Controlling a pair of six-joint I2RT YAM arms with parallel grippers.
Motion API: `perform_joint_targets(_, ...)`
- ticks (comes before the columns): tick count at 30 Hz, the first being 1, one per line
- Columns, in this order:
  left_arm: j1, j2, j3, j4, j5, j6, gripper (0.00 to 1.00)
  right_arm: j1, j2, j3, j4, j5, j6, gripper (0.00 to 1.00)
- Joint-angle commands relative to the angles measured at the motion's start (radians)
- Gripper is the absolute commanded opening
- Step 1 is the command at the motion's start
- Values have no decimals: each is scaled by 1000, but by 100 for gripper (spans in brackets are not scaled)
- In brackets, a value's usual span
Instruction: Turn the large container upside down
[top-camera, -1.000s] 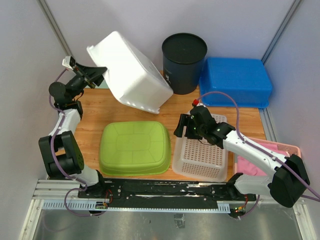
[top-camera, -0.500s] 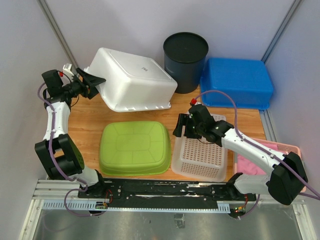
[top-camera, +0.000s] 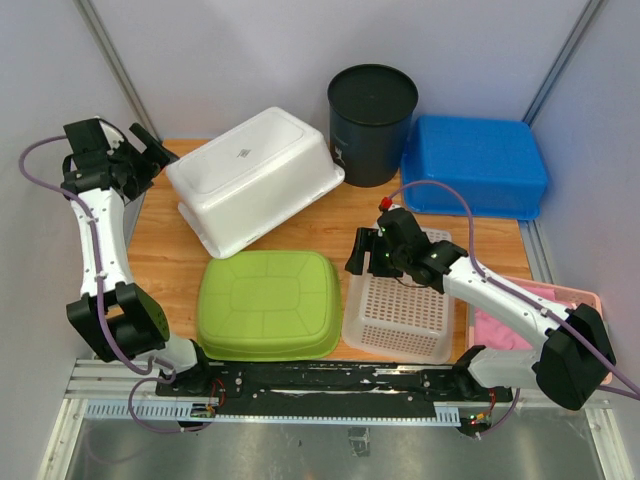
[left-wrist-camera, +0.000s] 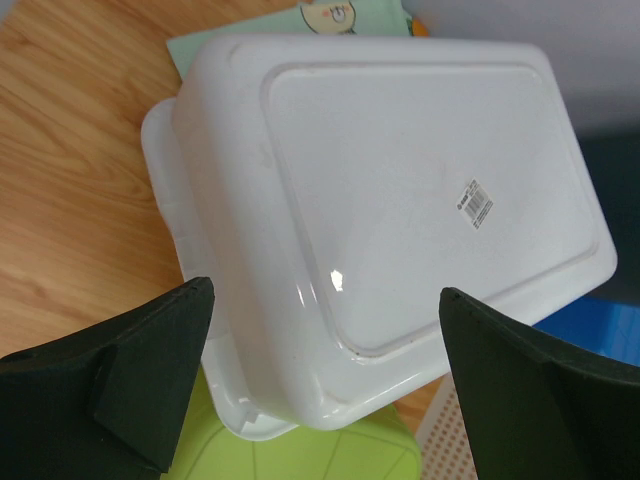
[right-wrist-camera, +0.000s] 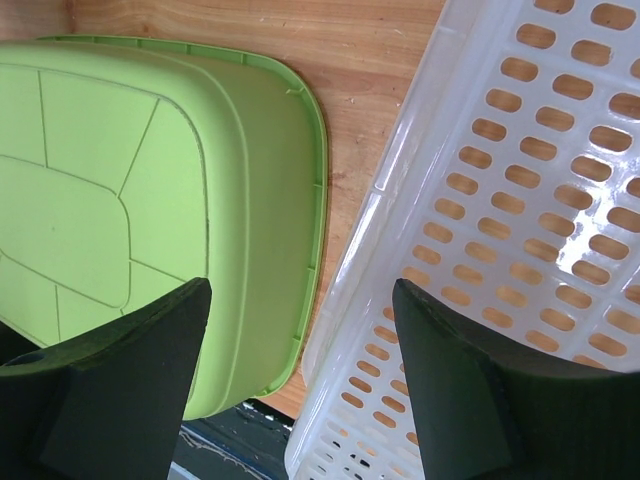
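The large white container (top-camera: 255, 175) lies bottom-up on the wooden table at the back left, its flat base with a small barcode sticker facing up. In the left wrist view the container (left-wrist-camera: 420, 190) fills the middle, and its near rim overlaps the far edge of the green tub. My left gripper (top-camera: 150, 148) is open at the far left, apart from the container, with nothing between its fingers (left-wrist-camera: 325, 300). My right gripper (top-camera: 362, 255) is open and empty, hanging over the gap between the green tub and the white basket (right-wrist-camera: 300, 290).
An overturned green tub (top-camera: 268, 300) sits at the front centre. A perforated white basket (top-camera: 400, 310) stands right of it. A black bin (top-camera: 372, 120) and a blue tub (top-camera: 475, 160) stand at the back, and a pink tray (top-camera: 575, 300) at the right edge.
The white container went from tilted up in the left gripper to lying bottom-up on the table. The left gripper opened and drew back to the left. The right arm barely moved.
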Motion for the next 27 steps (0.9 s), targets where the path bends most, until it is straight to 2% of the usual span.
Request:
perform_joint_targets(1, -1, -35, 119, -61, -213, 56, 99, -6, 9, 7, -15, -45, -40, 75)
perform_joint_targets(4, -50, -72, 169, -67, -257, 88, 99, 12, 34, 59, -11, -62, -82, 74)
perform_joint_targets(8, -207, -159, 182, -112, -313, 123, 99, 88, 92, 154, -4, -38, -155, 74)
perform_joint_targets(12, -333, -291, 57, -119, -320, 127, 99, 151, 163, 218, 19, -23, -187, 73)
perform_joint_targets(18, -493, -452, -148, -113, -245, 122, 99, 154, 198, 219, 49, 30, -151, 73)
perform_joint_targets(21, -540, -475, -225, -115, -209, 142, 99, 152, 188, 199, 45, 68, -133, 73)
perform_joint_targets(27, -578, -412, -365, -54, -285, 119, 99, 149, 151, 152, 42, 115, -93, 74)
